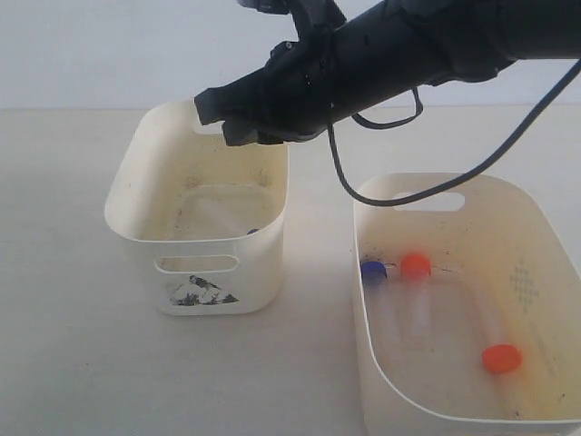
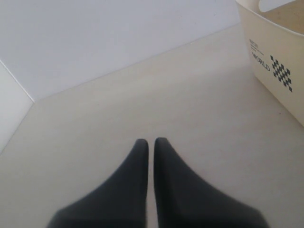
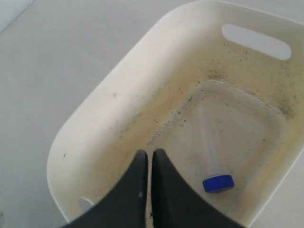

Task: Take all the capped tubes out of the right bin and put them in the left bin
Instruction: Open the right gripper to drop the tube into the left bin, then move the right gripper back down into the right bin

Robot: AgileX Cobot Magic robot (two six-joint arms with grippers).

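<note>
Three capped tubes (image 1: pixel 416 265) lying in cream right bin (image 1: pixel 525 277), one blue-capped tube (image 3: pixel 216 183) in left bin (image 1: pixel 259 268)

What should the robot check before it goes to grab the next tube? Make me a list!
1. Is a tube in the left bin? Ok: a blue-capped tube lies on its floor.
2. Is the right gripper empty? Ok: its jaws are shut on nothing.
3. Is it open for grabbing? Not ok: it is shut.
4. Is the right bin emptied? Not ok: three tubes lie inside, one with a blue cap and two with orange caps.
5. Is the left gripper out of the way? Ok: it is shut above the table.
6. Is there room to lift past the left bin's rim? Ok: the right gripper is already above it.
</note>
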